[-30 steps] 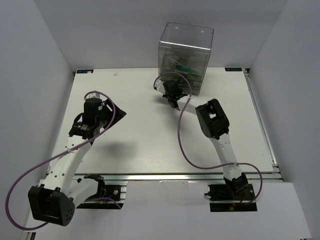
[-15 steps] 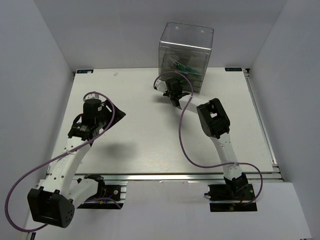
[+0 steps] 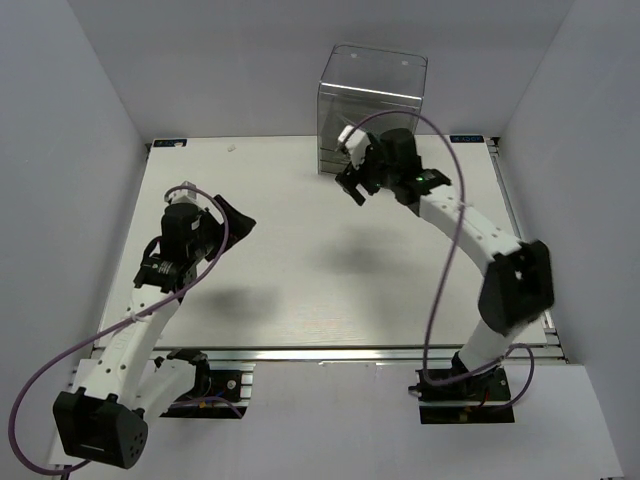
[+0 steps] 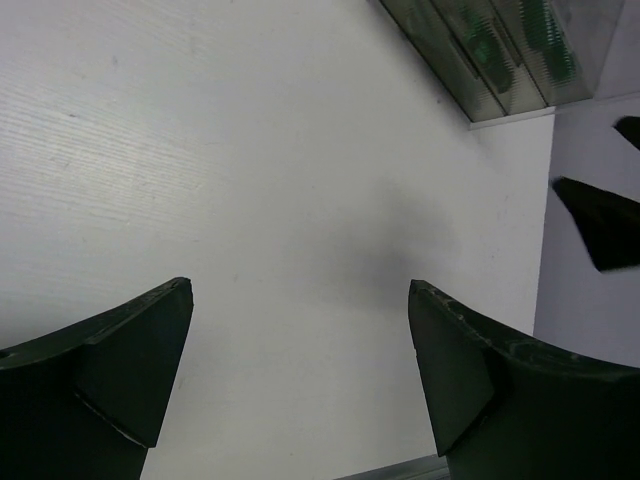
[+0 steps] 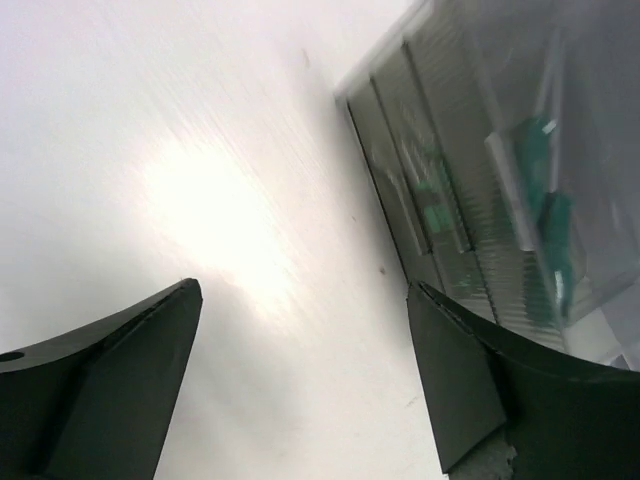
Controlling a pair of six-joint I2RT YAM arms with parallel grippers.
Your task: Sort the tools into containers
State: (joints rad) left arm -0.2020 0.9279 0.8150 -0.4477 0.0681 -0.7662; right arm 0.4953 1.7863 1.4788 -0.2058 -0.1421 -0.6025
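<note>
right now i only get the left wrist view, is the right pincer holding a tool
observer: no, the right pincer is open, and only the table and the clear cabinet show past its fingers.
operator: where is it
observer: in the top view it hangs just in front of the clear cabinet, toward the left part of its front.
operator: and where's my left pincer
observer: the left pincer is over the table's left half, well apart from the cabinet.

the cabinet (image 3: 372,105) stands at the far edge of the desk (image 3: 290,290), right of middle, screwdrivers (image 5: 535,150) in its drawers; the right gripper (image 3: 352,188) hangs just before it.
</note>
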